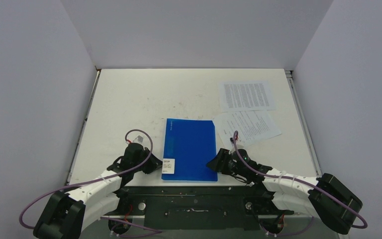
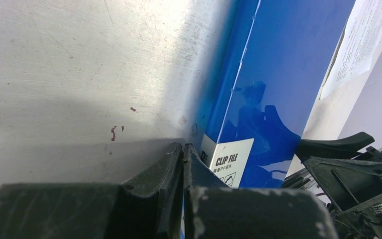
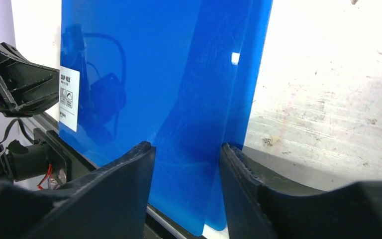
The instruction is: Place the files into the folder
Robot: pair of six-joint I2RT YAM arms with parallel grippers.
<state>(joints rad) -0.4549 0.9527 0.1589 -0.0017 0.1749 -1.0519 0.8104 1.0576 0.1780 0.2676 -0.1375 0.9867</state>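
1. The folder [image 1: 189, 149] lies shut and flat on the table [image 1: 129, 104], at lower centre of the top view. Its white label [image 1: 168, 165] is at its lower left corner.
2. The files are two printed sheets up and to the right of the folder. One sheet [image 1: 246, 95] lies square in the upper right of the frame. The other [image 1: 248, 127] lies tilted just below it, its left end just beside the folder's upper right corner.
3. The left claw [image 2: 184, 147] is clenched, fingers pressed together. Its tips are at the folder's left edge, next to the label. I cannot tell whether they pinch that edge.
4. The right claw [image 3: 186, 147] is released, with its jaws apart. They stand on either side of the folder's lower right corner, where two blue layers show.
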